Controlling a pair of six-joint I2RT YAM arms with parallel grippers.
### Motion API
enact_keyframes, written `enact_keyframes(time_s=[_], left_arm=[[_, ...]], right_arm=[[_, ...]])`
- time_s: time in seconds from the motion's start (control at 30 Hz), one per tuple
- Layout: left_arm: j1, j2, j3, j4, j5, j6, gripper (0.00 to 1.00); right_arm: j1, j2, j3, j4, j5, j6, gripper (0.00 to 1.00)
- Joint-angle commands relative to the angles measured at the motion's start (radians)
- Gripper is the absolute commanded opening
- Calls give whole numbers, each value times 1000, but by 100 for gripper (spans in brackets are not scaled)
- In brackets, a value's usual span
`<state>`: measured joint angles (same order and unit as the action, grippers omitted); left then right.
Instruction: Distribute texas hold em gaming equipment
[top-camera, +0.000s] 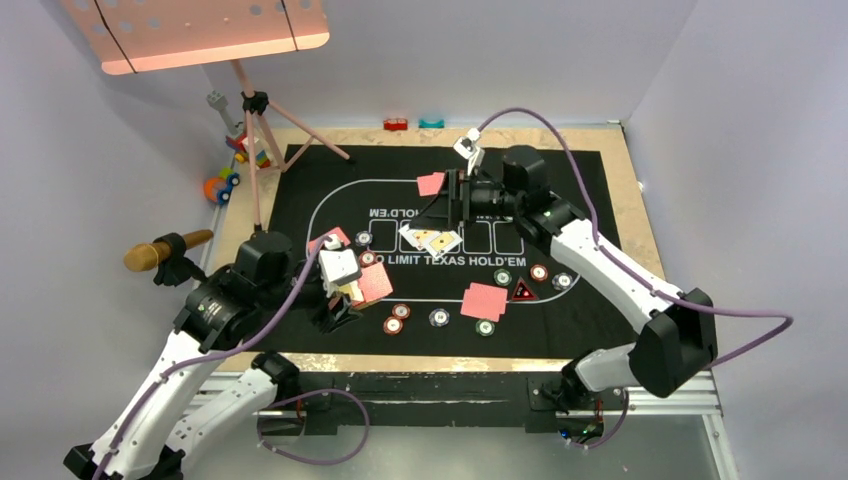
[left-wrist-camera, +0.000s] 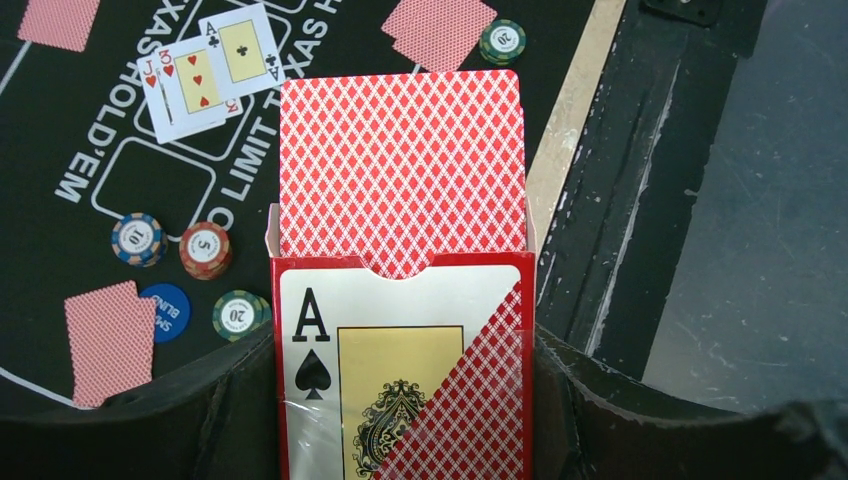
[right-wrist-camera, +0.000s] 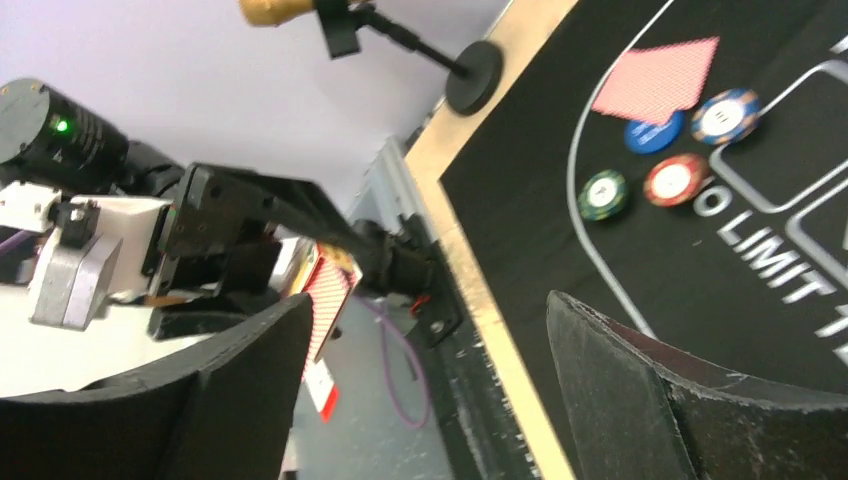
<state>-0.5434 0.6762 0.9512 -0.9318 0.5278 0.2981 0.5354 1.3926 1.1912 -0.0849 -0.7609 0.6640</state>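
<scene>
My left gripper (left-wrist-camera: 400, 342) is shut on a red card box (left-wrist-camera: 400, 390) with an ace of spades on its face. Red-backed cards (left-wrist-camera: 400, 160) stick out of its open top. In the top view this box (top-camera: 350, 285) hangs over the mat's near left. My right gripper (top-camera: 447, 203) stands open over the far middle of the mat, with nothing between its fingers (right-wrist-camera: 250, 380). A red-backed card (top-camera: 431, 184) lies just beside it. Face-up cards (top-camera: 432, 240) lie in the centre boxes. More red-backed cards (top-camera: 484, 301), poker chips (top-camera: 401, 311) and a triangular marker (top-camera: 522, 291) lie along the near side.
A black felt mat (top-camera: 590, 200) covers the wooden table. A microphone on a stand (top-camera: 165, 252) is at the left edge, and a tripod (top-camera: 262, 130) with toy pieces (top-camera: 222, 185) at the far left. Small red and teal blocks (top-camera: 412, 124) sit beyond the mat.
</scene>
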Motion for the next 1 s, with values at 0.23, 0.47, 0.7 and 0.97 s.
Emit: enact_keyframes(time_s=[0.23,0.47,0.7,0.97], left_arm=[[7,29,17,49,-8,129,0],[6,45,27,58,-3,117,0],[5,71,45,74,-5,108,0],[6,62,50,79,-7,93,0]], right_arm=[[175,59,-55,186,-172,176,94],[216,87,-106,348,-184,276,96],[272,135,-105,342,-129,302,97],[285,156,-133,325,-77,335,98]])
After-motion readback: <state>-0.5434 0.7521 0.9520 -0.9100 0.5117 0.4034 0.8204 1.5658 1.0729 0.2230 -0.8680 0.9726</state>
